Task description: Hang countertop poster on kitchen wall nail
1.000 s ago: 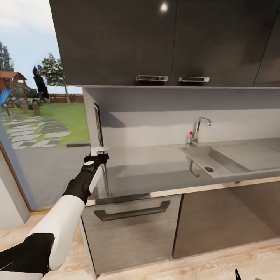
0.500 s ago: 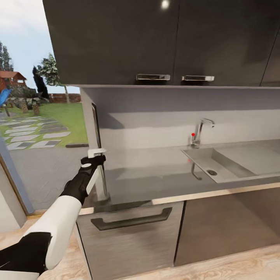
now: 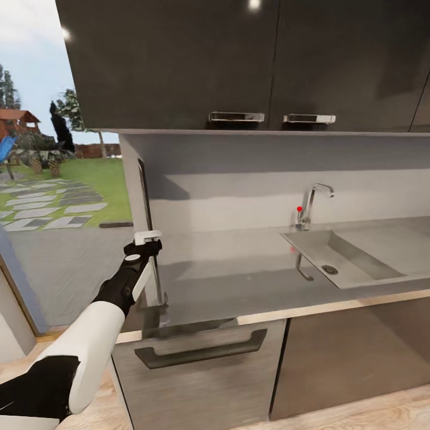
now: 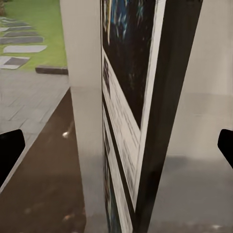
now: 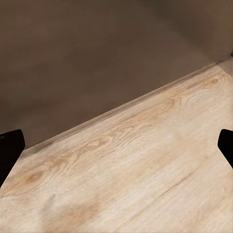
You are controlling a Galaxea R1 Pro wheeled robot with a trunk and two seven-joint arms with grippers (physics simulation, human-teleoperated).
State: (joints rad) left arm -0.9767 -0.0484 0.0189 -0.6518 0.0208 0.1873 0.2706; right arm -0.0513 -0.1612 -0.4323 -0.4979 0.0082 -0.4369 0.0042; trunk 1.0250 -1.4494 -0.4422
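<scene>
While the poster [image 4: 131, 97] stands edge-on between its fingertips, the left pincer [image 4: 116, 145] gapes unclenched.

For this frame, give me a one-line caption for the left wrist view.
Open left gripper straddles the edge-on poster standing on the kitchen countertop.

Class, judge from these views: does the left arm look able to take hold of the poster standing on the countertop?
Probably yes. The left tool is open beside the poster, which stands edge-on between its fingertips on the countertop, with nothing in between.
</scene>
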